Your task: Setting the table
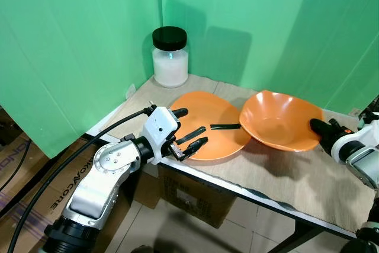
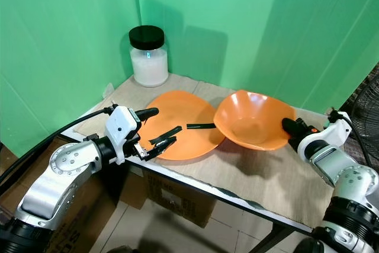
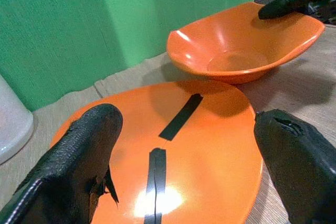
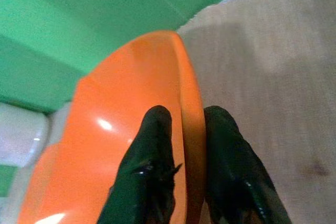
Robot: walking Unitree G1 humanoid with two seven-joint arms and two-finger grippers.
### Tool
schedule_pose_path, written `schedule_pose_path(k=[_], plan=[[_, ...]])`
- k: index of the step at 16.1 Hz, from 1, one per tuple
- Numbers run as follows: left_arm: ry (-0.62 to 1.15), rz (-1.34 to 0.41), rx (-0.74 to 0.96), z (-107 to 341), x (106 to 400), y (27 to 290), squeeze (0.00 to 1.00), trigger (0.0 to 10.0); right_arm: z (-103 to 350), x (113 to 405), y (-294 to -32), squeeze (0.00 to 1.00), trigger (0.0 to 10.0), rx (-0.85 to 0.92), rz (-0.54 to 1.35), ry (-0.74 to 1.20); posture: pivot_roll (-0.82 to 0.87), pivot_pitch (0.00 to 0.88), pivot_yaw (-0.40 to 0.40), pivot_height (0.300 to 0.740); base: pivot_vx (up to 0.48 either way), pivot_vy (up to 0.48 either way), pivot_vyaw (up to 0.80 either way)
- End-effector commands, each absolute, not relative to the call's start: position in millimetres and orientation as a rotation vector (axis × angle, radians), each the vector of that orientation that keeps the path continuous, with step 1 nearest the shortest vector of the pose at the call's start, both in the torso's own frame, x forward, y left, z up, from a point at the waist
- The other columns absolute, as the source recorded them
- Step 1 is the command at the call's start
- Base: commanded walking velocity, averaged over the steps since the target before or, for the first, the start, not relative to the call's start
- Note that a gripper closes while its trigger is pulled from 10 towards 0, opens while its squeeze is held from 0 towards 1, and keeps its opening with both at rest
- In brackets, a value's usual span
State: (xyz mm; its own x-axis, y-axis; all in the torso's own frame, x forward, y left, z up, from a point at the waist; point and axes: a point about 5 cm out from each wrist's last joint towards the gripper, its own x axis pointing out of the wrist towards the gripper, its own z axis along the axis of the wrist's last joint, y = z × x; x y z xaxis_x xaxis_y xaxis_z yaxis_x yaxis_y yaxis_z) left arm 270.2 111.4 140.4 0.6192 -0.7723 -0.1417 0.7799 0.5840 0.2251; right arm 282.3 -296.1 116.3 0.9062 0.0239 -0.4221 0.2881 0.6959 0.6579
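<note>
The right gripper [image 4: 181, 169] pinches the tilted orange bowl [image 1: 278, 119] by its rim; a slip could drop it onto the plate [image 1: 204, 124], where the left gripper [image 1: 192, 141] hovers, jaws spread.

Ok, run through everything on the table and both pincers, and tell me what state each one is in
Orange bowl: tilted, rim pinched by the right pincer, one edge over the plate.
Orange plate: flat on the cloth, black tape strips on it.
Jar: upright, black lid on, white contents.
Left pincer: open, at the plate's near edge.
Right pincer: shut on the bowl's rim.
</note>
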Motion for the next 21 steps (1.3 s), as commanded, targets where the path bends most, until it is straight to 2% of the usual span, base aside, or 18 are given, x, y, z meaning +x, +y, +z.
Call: schedule_pose_path(k=[1,9,10,11,13,18,21], plan=[[0.018,-0.9,0.3,143,273,112,0.0,10.0,119,281,-300,1.0,10.0,0.746,-0.169,0.411,-0.04,0.0,-0.016,0.74,0.0,0.0,0.0],[0.064,-0.706,0.431,130,300,134,0.0,10.0,152,273,-317,1.0,10.0,0.485,-0.14,0.333,-0.05,0.0,-0.002,0.74,0.0,0.0,0.0],[0.072,-0.697,0.446,127,303,134,0.0,10.0,164,275,-319,1.0,10.0,0.413,-0.135,0.264,-0.05,0.0,0.0,0.74,0.0,0.0,0.0],[0.104,-0.701,0.478,119,302,135,0.0,10.0,186,279,-317,0.0,10.0,0.385,-0.098,0.128,-0.05,0.0,0.005,0.74,0.0,0.0,0.0],[0.133,-0.685,0.505,112,300,139,0.0,10.0,197,282,-309,0.0,10.0,0.379,-0.047,0.074,-0.05,0.0,0.007,0.74,0.0,0.0,0.0],[0.211,-0.59,0.573,98,289,171,0.0,10.0,196,287,-225,0.0,10.0,0.3,0.361,0.081,-0.02,0.0,-0.019,0.74,0.0,0.0,0.0],[0.247,-0.594,0.586,87,282,173,0.0,10.0,184,288,-203,0.0,10.0,0.293,0.433,0.129,0.01,0.0,-0.035,0.74,0.0,0.0,0.0]])
